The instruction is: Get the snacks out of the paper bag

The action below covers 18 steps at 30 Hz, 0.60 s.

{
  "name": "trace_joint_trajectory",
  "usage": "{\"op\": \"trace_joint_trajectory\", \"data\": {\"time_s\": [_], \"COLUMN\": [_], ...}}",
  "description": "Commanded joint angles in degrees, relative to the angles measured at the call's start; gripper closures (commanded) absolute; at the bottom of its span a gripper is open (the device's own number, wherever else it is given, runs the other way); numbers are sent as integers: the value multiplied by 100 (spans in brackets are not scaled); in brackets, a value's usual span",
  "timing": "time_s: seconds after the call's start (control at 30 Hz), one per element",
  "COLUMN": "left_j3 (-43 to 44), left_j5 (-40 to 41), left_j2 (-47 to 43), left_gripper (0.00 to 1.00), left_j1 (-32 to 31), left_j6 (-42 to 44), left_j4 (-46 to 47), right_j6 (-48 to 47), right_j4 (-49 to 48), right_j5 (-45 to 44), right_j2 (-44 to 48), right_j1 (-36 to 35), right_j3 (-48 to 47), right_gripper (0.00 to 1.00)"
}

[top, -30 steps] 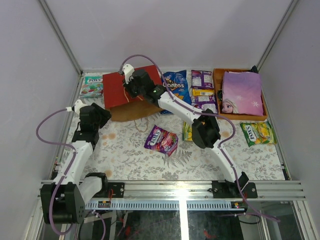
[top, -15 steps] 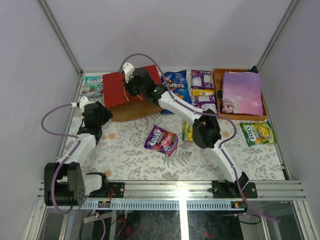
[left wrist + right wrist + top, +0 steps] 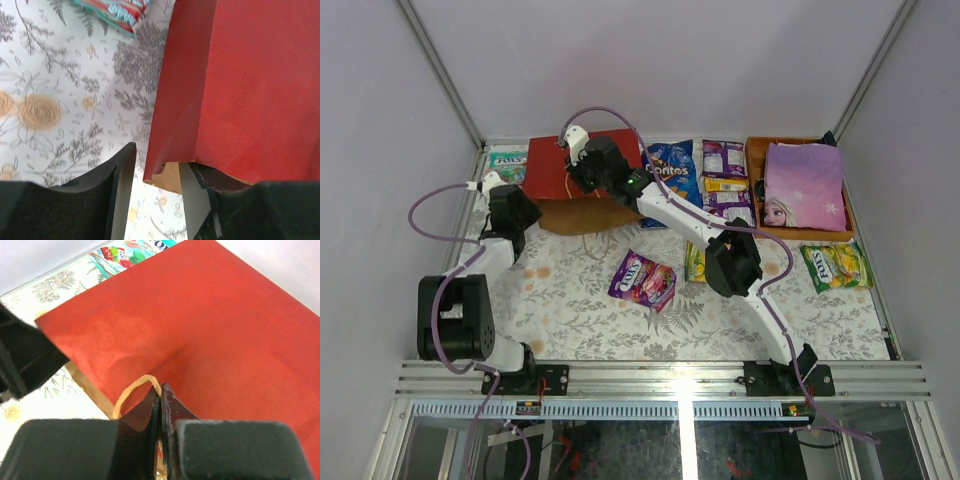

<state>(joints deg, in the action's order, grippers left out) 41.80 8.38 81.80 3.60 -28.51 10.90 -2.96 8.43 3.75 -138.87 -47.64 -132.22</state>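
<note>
Along the near edge of the counter (image 3: 570, 320) the floral cloth lies bare, the widest room for setting things down. A purple pack (image 3: 642, 280) rests mid-counter, and one yellow-green pack (image 3: 693, 262) is half hidden under the right arm's elbow. A second yellow-green pack (image 3: 835, 266) sits by the right edge. Beyond these, toward the far left corner, the paper bag (image 3: 548, 175) lies on its side, red face up, with its brown mouth facing the near edge. The left fingers (image 3: 122, 185) stand part open astride the bag's left mouth corner. One finger is outside the red wall and one is against the kraft lining, with a sliver of gap showing, so they hold nothing yet. I judge this pose is meant to pin or spread the lip. The right fingers (image 3: 150, 412) are pressed together over the red panel, and the tan cord handle (image 3: 131, 389) runs into their seam. That looks like a pinch to lift the upper wall and open the mouth. Whether any snack remains inside cannot be seen. A teal pack (image 3: 505, 168) lies just beside the bag at the left edge, leaving the left arm little room there. Along the far edge to the right lie the Doritos bag (image 3: 672, 172) and a column of small packs (image 3: 724, 180). The orange tray (image 3: 756, 190) holding a lilac princess item (image 3: 805, 180) fills the far right corner.
</note>
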Motion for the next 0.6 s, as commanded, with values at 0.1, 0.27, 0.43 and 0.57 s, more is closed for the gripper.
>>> {"op": "trace_joint_trajectory", "data": {"time_s": [0.1, 0.27, 0.43, 0.57], "left_j3": [1026, 1628, 873, -243], "left_j5": [-575, -784, -1143, -1630], "left_j2": [850, 1229, 321, -515], "left_gripper": [62, 59, 40, 39], "left_j1": [359, 373, 131, -451], "left_j6": [241, 224, -566, -1479], "left_j4": [197, -312, -68, 829], "right_j6": [105, 80, -62, -84], "right_j4": [-130, -127, -118, -67], "right_j5": [7, 38, -38, -85], "right_j2": [475, 456, 403, 310], "right_j1": [-21, -25, -18, -18], "right_j3": [-25, 13, -60, -267], "right_gripper": [100, 100, 100, 100]}}
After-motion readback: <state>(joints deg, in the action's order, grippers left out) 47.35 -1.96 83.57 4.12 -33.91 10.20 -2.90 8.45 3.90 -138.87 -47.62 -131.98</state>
